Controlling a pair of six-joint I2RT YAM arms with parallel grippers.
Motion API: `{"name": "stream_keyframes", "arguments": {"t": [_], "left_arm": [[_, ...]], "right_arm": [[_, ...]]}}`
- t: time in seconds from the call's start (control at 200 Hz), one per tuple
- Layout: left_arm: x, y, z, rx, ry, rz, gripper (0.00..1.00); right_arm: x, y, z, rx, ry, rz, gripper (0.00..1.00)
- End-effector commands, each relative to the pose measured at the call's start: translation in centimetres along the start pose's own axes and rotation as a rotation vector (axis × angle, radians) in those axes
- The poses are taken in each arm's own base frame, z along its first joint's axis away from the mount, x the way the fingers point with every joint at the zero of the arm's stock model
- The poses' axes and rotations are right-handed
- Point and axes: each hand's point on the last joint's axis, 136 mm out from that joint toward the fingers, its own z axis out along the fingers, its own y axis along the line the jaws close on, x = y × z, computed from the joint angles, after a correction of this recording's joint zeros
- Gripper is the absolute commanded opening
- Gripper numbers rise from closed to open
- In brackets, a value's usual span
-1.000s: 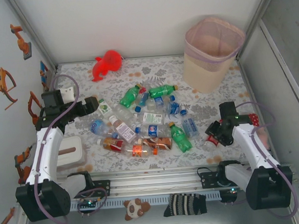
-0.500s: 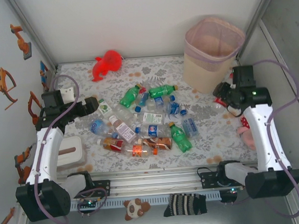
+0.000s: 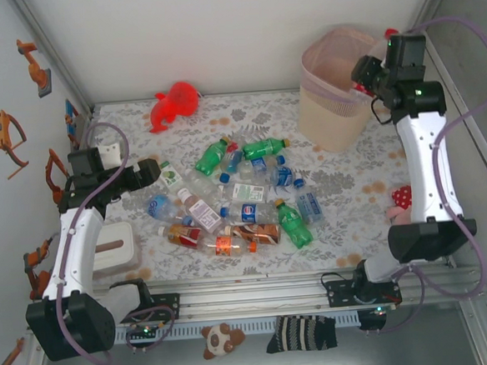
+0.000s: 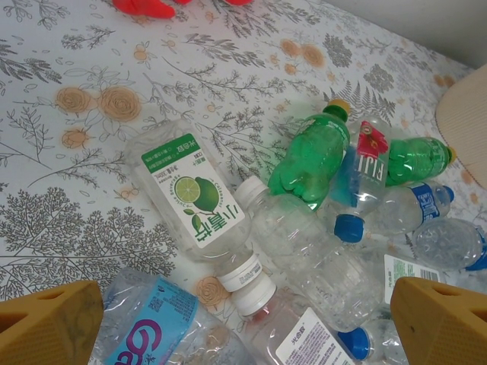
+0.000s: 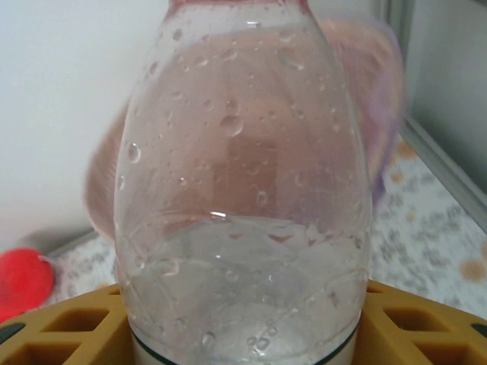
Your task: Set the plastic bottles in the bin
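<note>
Floral worktop [image 3: 362,199]: right fingers [image 5: 53,327] clamp clear bottle [image 5: 243,190] by bin [image 3: 331,118] rim; left fingers [image 4: 46,323] wide above bottle pile [image 4: 297,236].

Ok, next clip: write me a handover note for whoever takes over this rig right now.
Left gripper: open and empty, over the left edge of the bottle pile.
Right gripper: shut on a clear bottle, held up at the rim of the bin, not yet released.
Done: one bottle is at the bin. I cannot tell what is already inside it.
Left: drop the held bottle, then clear the pile, which is over a dozen bottles lying mid-table.
</note>
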Motion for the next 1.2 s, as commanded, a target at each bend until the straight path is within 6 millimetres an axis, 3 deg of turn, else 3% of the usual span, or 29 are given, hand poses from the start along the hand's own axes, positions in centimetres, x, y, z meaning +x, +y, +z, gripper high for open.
{"name": "stream_keyframes", "arguments": {"t": [0.0,0.15,0.34,0.536,0.736,0.916,1.046,1.197], "left_arm": [[0.5,0.4,0.2,-0.009,0.013,0.0,0.97],[0.6,0.7,0.5,-0.017,0.023,-0.003,0.97],[0.9,1.0,0.9,-0.024,0.04,-0.012,0.97],[1.3,1.1,1.3,-0.024,0.062,-0.019,0.97],[1.3,1.1,1.3,-0.023,0.065,-0.02,0.97],[1.3,1.1,1.3,-0.022,0.066,-0.021,0.97],[1.3,1.0,1.3,-0.016,0.066,-0.022,0.97],[1.3,1.0,1.3,-0.015,0.067,-0.023,0.97]], "right_arm": [[-3.9,2.0,1.2,-0.054,-0.125,-0.002,0.57],[-5.6,3.0,4.5,-0.078,-0.176,0.021,0.57],[-5.8,4.0,8.5,-0.113,-0.178,0.026,0.57],[-4.1,4.0,12.7,-0.113,-0.124,0.037,0.57],[-1.2,3.6,15.9,-0.111,-0.023,0.088,0.57],[1.6,3.2,16.9,-0.102,0.086,0.138,0.56],[3.2,2.3,16.3,-0.062,0.148,0.16,0.56],[3.4,1.4,14.9,-0.028,0.169,0.156,0.56]]}}
